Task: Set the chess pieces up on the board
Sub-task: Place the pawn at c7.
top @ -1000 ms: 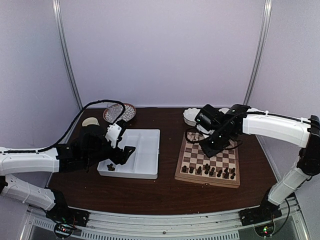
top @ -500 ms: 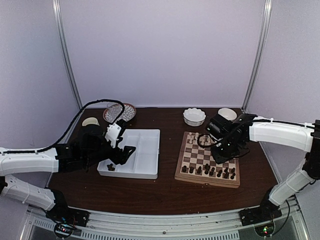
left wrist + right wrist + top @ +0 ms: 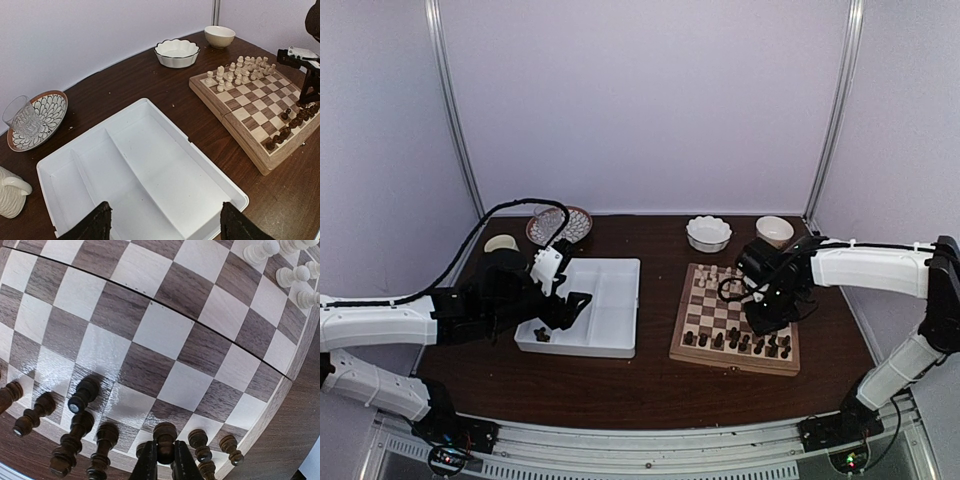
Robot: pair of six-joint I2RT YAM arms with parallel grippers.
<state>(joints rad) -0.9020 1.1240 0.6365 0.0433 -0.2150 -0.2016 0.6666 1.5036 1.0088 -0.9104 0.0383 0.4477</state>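
At the board's (image 3: pixel 165 330) edge row, the right claw (image 3: pixel 165 456) pinches a dark chess piece (image 3: pixel 165 434) between its fingertips.

1. My left arm (image 3: pixel 380 325) lies low, reaching in from the left side, black wrist turned toward the middle.
2. My left pincer (image 3: pixel 572 306) has its jaws spread wide. On the wrist camera, one fingertip (image 3: pixel 95 227) sits at each lower corner.
3. My right arm (image 3: pixel 870 268) climbs from its base, bends at the elbow, and the white forearm runs leftward.
4. Its wrist tips over, so my right pincer (image 3: pixel 763 318) points downward.
5. Its fingers are pinched onto a dark chess piece (image 3: pixel 165 434), just below the round head.
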